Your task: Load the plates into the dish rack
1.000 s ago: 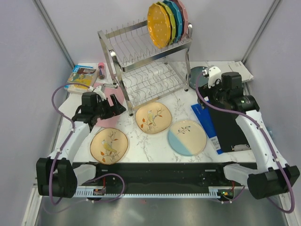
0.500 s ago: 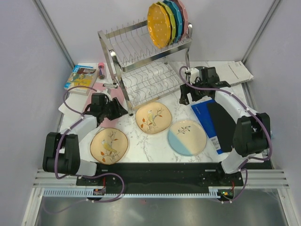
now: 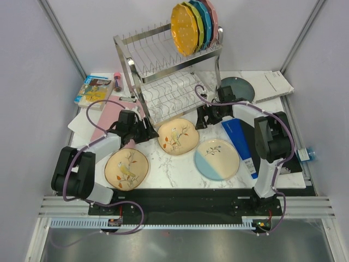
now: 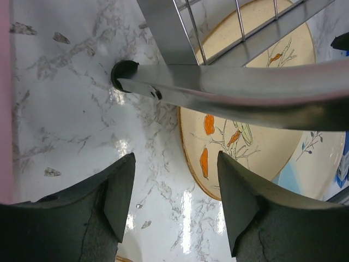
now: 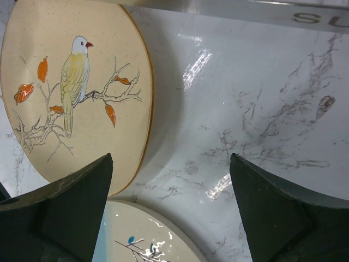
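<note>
- While the dish rack [image 3: 163, 76] stands at the back, two bird plates [image 3: 178, 136], the blue-cream plate [image 3: 216, 159] and the teal plate [image 3: 238, 87] lie flat on the table [image 3: 158, 161].
- My left gripper [image 4: 174, 180] gapes empty near the rack's foot [image 4: 124, 73].
- My right gripper [image 5: 172, 180] spreads wide, empty, beside a bird plate.

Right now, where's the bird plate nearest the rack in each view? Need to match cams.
Top external: bird plate at centre, just in front of the dish rack.
Left wrist: bird plate on the right, partly behind the rack's rail.
Right wrist: bird plate at upper left, bird showing.
Shared landmark: blue-and-cream plate beside it, at the right edge and the bottom edge.
</note>
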`<state>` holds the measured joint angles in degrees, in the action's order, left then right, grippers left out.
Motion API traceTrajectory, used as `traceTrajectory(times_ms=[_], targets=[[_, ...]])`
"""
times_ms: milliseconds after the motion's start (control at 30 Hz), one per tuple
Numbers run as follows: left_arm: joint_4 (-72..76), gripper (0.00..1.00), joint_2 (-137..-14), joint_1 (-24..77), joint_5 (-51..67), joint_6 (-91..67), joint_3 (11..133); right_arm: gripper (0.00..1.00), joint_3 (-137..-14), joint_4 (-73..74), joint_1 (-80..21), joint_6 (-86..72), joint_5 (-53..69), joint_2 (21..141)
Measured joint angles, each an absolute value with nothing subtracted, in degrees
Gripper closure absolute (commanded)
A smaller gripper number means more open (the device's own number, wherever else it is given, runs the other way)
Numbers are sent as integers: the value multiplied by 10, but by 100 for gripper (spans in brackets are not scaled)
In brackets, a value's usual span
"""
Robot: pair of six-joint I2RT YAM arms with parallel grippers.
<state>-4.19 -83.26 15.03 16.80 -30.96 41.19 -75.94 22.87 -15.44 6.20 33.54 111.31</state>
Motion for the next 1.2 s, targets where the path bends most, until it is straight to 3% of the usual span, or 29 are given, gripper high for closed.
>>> traceTrajectory(times_ms=[100, 333, 400, 500, 567, 700, 767, 1200], targets=[[-39, 28, -846, 169, 161, -320, 412, 5, -760, 223, -156, 60, 347, 1122], [-25, 34, -892, 210, 133, -388, 412, 5, -771, 209, -156, 51, 383, 1156], [-20, 48, -894, 219, 123, -407, 412, 6, -771, 208, -157, 51, 393, 1158], [-16, 56, -904, 238, 112, -432, 412, 6, -771, 206, -159, 52, 407, 1161], [-16, 69, -904, 248, 104, -443, 411, 6, -771, 208, -162, 52, 415, 1162], [-15, 83, -904, 255, 95, -460, 405, 6, -766, 207, -166, 53, 427, 1162], [-15, 98, -902, 255, 95, -465, 404, 6, -765, 208, -168, 56, 433, 1162], [47, 98, -857, 229, 183, -438, 340, 7, -785, 245, -168, 69, 493, 1183]])
